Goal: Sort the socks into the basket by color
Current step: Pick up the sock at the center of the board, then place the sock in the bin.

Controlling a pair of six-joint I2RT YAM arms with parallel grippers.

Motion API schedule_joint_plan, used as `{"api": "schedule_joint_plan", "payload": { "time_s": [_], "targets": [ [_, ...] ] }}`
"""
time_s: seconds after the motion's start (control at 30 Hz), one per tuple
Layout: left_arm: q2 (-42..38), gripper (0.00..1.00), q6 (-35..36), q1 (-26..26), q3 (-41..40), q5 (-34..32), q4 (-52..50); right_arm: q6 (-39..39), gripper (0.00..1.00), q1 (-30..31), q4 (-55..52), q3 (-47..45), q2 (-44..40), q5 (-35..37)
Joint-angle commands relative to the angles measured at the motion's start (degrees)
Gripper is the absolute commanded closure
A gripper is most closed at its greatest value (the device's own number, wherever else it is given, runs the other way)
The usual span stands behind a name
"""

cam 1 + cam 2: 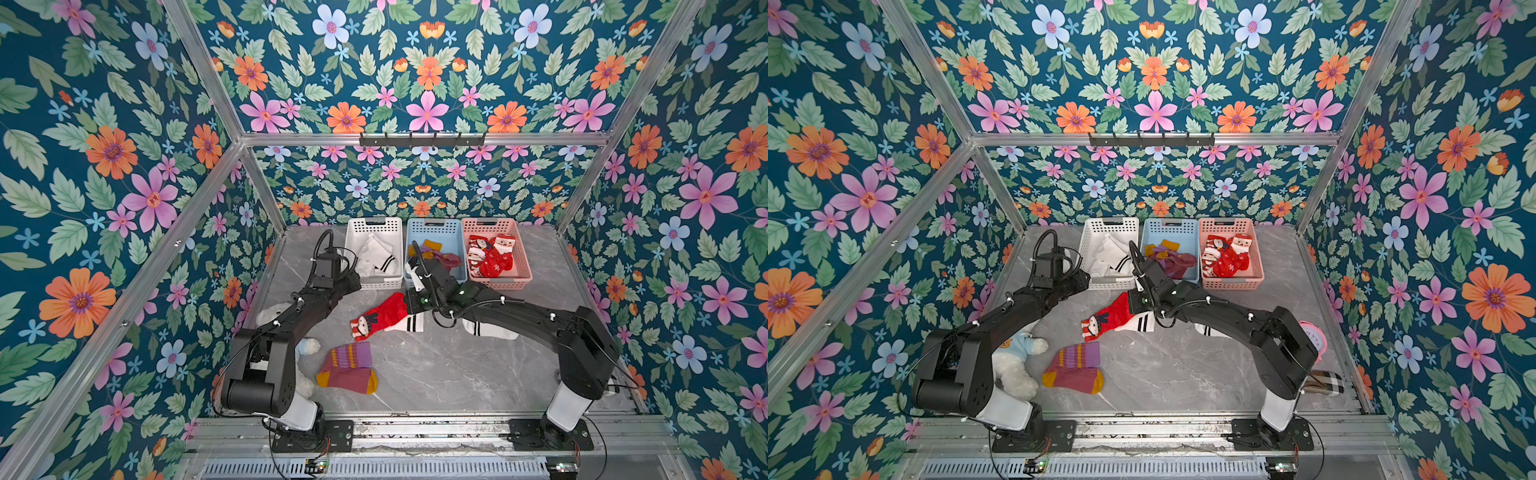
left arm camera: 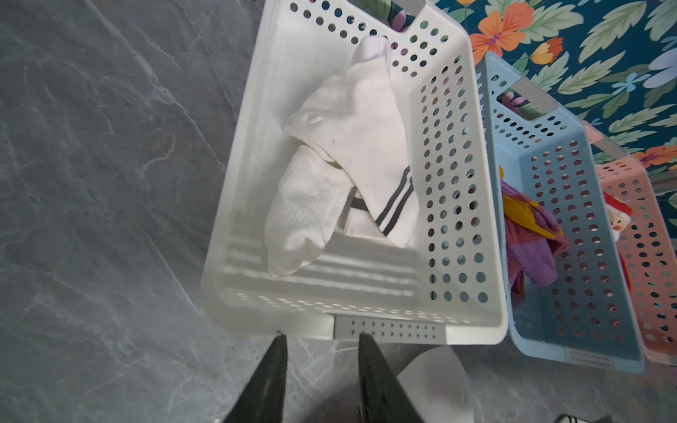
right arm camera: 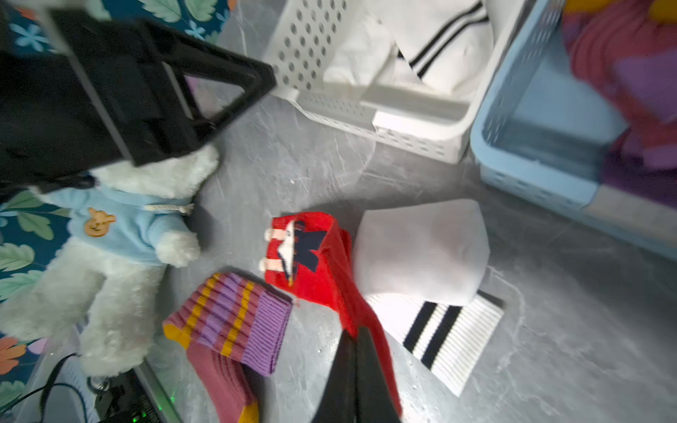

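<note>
On the grey marbled surface point(image 1: 436, 374), the right end effector point(image 3: 357, 335) pinches the red sock point(image 3: 318, 271), likely destined for the pink basket point(image 1: 498, 281) of reds. The left end effector point(image 2: 318, 335) stands spread, empty.

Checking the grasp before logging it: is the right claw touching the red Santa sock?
Touching. The right wrist view shows the right claw shut, its fingertips pinching an edge of the red Santa sock.

three baskets stand side by side at the back of the table point(image 1: 436, 374) — left basket point(image 1: 376, 226), middle basket point(image 1: 434, 228), right basket point(image 1: 486, 226) — each holding socks point(image 2: 348, 146). before them a first sock point(image 1: 382, 316) lies partly on a second sock point(image 1: 413, 322); a third sock point(image 1: 349, 368) lies nearer the front, with a teddy bear point(image 1: 1015, 370) to its left.
</note>
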Motion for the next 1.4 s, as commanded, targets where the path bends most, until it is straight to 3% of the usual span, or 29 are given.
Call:
{"api": "schedule_joint_plan", "payload": {
  "time_s": [0.0, 0.3, 0.7, 1.1, 1.37],
  "targets": [
    [-1.3, 0.64, 0.1, 0.0, -0.7, 1.2, 2.7, -3.6, 1.00, -1.1, -4.6, 1.8, -4.4, -0.3],
    [-6.4, 0.63, -0.5, -0.1, -4.2, 2.6, 6.4, -8.9, 1.00, -6.6, -11.1, 8.2, -12.8, -1.1],
    [-8.9, 0.64, -1.1, -0.3, -6.6, 2.2, 6.1, -12.1, 1.00, -22.8, -12.2, 17.2, -12.8, -1.8],
    [-10.3, 0.63, -1.9, -0.5, -9.1, 2.7, 6.4, -11.1, 1.00, -33.3, -13.7, 37.4, 6.2, -5.1],
    [-11.2, 0.63, -1.5, -0.6, -10.8, 2.2, 6.1, -11.6, 1.00, -36.5, -24.2, 62.7, 24.3, -7.4]
  ]
}}
